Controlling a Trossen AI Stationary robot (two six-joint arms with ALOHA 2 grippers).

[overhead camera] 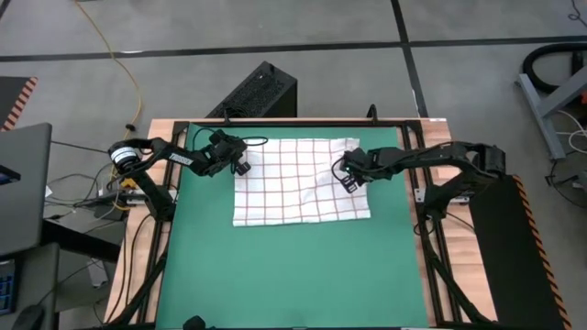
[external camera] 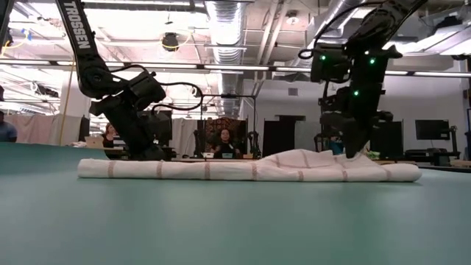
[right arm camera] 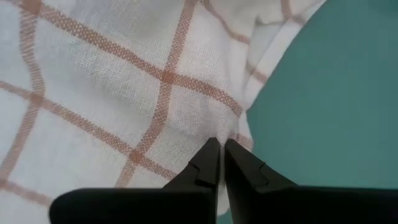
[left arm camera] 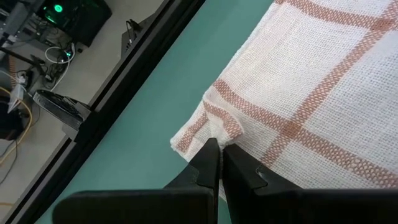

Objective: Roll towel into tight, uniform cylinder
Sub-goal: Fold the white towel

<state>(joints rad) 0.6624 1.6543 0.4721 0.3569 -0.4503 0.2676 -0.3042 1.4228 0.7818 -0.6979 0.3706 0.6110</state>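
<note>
Pinching towel edges: left tool closed, right tool slightly open.

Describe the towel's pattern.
The towel is white with a thin reddish grid of checks, clearest in the left wrist view.

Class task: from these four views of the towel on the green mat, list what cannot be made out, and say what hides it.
- Towel under the left tool: covered by the arm, high view.
- Whether the right tool pinches cloth: fingertips nearly meet at the fabric, right wrist view.
- Towel's far edge: hidden behind its own raised fold, low view.
</note>
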